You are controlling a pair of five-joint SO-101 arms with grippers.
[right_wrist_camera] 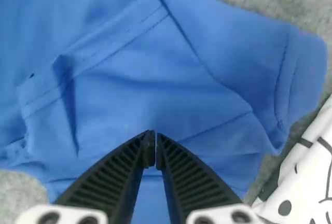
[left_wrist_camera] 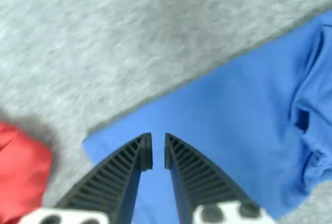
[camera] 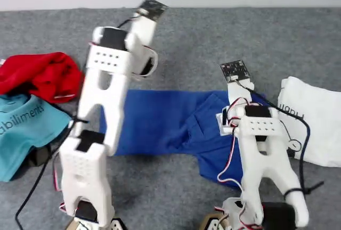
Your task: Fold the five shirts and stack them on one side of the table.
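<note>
A blue shirt (camera: 160, 121) is lying spread across the middle of the grey surface (camera: 213, 43), part of its right end folded over onto itself, as two white arms are working above it. The left arm (camera: 106, 97) is stretching out over the shirt's left end toward the far edge. In its wrist view, the left gripper (left_wrist_camera: 154, 154) is hanging just inside the corner of the blue cloth with its jaws narrowly apart, a thin strip of blue showing between them. Bare surface is running past that edge, and a red shirt (left_wrist_camera: 21, 177) is showing close by.

The right arm (camera: 261, 145) is leaning over the shirt's right end. The right gripper (right_wrist_camera: 151, 151) is pointing down at the folded layers and seams there, its jaws drawn together until the tips are all but meeting. Whether they are pinching any cloth cannot be told.

Seen from above, the red shirt is sitting crumpled at the left edge of the surface, its near side resting against a teal shirt (camera: 24, 126) with pale lettering. A white shirt (camera: 314, 118) with black print is lying at the right edge, just beside the blue one.
</note>
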